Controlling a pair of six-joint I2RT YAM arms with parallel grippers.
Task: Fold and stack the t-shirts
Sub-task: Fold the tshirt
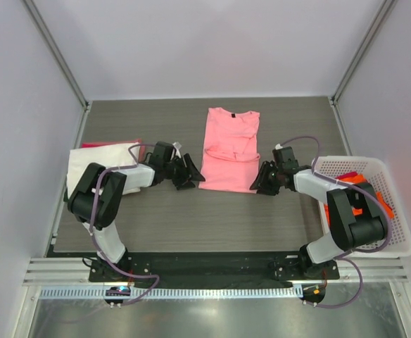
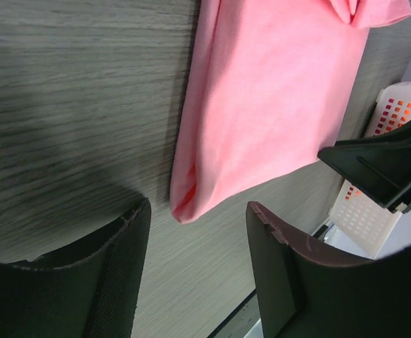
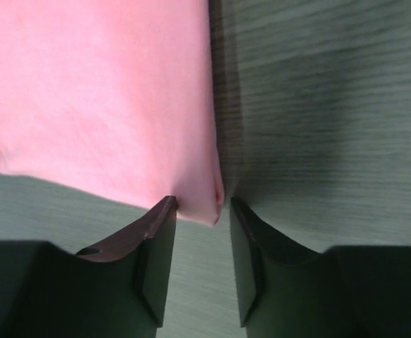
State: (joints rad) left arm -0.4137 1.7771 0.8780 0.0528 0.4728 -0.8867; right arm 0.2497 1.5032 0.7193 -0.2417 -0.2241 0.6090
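Pink t-shirt (image 1: 230,151) flat on counter (image 1: 156,218); left end effector (image 1: 190,174) released beside a hem corner, right end effector (image 1: 263,181) released astride another.

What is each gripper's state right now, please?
Left gripper: open, empty, at a corner of the pink t-shirt.
Right gripper: open, straddling its other near corner, unclamped.

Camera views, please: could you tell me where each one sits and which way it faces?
Top external: above and behind, looking down on the table; both arms show, left hand and right hand flanking the pink t-shirt.
Left wrist: on the left arm, facing the shirt's near left corner; its own two fingers show.
Right wrist: on the right arm, facing the near right corner; its own fingers show.
Shared: both wrist views show the pink t-shirt on the table.
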